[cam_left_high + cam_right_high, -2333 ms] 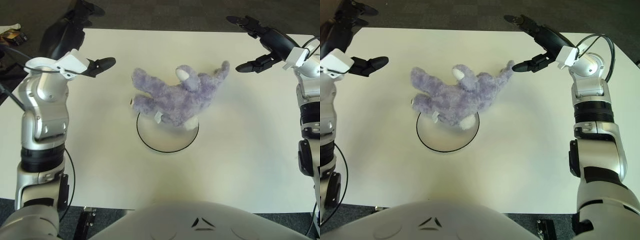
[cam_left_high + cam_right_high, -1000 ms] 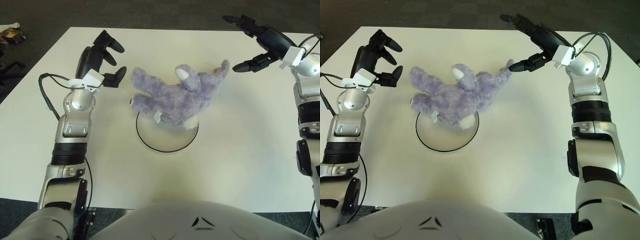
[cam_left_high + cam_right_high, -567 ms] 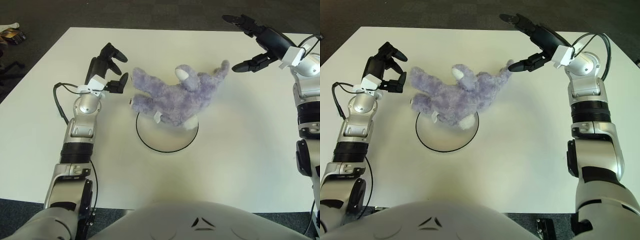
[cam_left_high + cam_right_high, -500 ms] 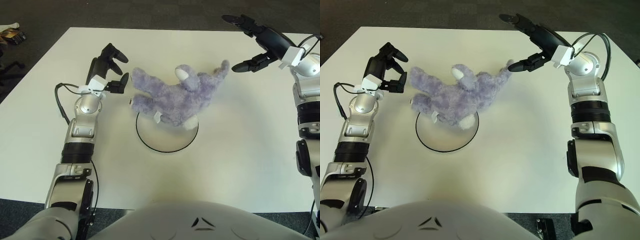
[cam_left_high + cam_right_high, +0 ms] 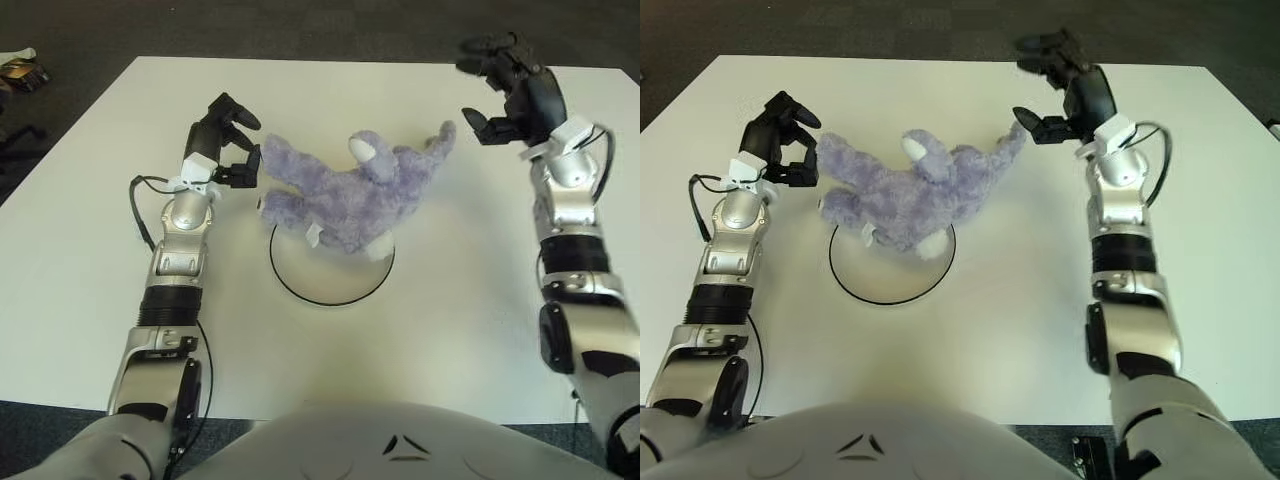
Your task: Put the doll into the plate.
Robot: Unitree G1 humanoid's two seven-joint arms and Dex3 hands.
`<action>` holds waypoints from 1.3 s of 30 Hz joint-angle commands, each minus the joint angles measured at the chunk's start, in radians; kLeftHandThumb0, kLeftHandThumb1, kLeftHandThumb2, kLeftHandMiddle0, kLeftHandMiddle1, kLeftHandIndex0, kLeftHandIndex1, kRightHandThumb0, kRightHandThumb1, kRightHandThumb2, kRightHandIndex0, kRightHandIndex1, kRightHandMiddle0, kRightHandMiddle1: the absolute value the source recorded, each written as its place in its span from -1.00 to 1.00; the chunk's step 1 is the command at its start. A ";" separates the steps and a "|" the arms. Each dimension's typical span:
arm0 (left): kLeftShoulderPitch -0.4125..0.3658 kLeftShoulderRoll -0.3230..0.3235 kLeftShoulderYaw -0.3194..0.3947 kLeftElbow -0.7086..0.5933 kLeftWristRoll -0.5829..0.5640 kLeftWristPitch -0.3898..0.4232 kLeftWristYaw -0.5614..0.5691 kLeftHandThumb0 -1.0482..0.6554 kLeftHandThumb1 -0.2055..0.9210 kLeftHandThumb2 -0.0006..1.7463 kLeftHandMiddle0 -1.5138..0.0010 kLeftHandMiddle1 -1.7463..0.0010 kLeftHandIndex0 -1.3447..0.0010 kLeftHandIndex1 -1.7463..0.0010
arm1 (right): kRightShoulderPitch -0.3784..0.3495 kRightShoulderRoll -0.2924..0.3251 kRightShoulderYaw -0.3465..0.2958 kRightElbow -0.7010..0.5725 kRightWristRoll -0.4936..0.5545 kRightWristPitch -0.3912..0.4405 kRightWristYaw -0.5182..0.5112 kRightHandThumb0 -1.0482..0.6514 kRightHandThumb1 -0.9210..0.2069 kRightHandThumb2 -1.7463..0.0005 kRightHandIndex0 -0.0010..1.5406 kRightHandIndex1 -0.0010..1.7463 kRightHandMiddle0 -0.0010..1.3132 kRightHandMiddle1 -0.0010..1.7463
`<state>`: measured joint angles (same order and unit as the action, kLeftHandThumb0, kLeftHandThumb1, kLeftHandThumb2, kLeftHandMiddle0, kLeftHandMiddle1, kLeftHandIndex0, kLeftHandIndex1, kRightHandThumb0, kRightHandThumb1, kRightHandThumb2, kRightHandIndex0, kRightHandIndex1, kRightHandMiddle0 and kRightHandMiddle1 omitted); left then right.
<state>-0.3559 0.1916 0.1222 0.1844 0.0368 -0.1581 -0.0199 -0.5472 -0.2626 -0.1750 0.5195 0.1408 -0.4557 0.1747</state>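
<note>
Our right hand (image 5: 1058,88) is beside the doll (image 5: 352,190), fingers spread; left hand (image 5: 226,143) too, nearly closed. Doll half over plate (image 5: 330,283) on white table (image 5: 460,300); dark carpet behind.

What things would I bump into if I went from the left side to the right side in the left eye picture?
left hand → purple doll, lying partly over the plate → right hand.

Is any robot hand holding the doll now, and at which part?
Neither grips yet. The left robot hand is nearly closed and the right robot hand open beside opposite ends of the doll.
</note>
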 commanded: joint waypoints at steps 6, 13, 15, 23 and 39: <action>-0.006 -0.048 0.026 0.022 -0.054 0.052 0.024 0.22 -0.05 0.50 0.35 -1.00 0.29 -1.00 | 0.034 0.096 -0.071 0.089 0.050 -0.030 -0.096 0.22 0.14 -0.46 -0.14 0.67 -0.16 1.00; -0.014 -0.065 0.024 0.035 -0.056 0.061 0.035 0.22 -0.08 0.50 0.17 -1.00 0.36 -0.90 | 0.024 0.125 -0.093 0.094 0.059 -0.002 -0.137 0.22 0.26 -0.57 -0.11 0.72 -0.08 1.00; -0.015 -0.069 0.023 0.036 -0.058 0.061 0.035 0.22 -0.08 0.50 0.16 -1.00 0.37 -0.89 | 0.023 0.131 -0.097 0.091 0.061 0.013 -0.147 0.22 0.34 -0.63 -0.08 0.74 -0.05 1.00; -0.012 -0.072 0.017 0.041 -0.069 0.055 0.017 0.22 -0.08 0.49 0.15 -1.00 0.37 -0.87 | 0.032 0.153 -0.114 0.055 0.085 0.108 -0.182 0.22 0.46 -0.73 -0.02 0.81 -0.03 1.00; -0.006 -0.078 0.008 0.050 -0.074 0.048 0.012 0.22 -0.07 0.48 0.15 -1.00 0.36 -0.85 | 0.065 0.168 -0.112 -0.007 0.081 0.195 -0.206 0.22 0.52 -0.83 0.01 0.93 -0.07 1.00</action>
<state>-0.3556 0.1170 0.1346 0.2295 -0.0301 -0.1067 -0.0026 -0.5018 -0.0969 -0.2848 0.5324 0.2201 -0.2794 -0.0241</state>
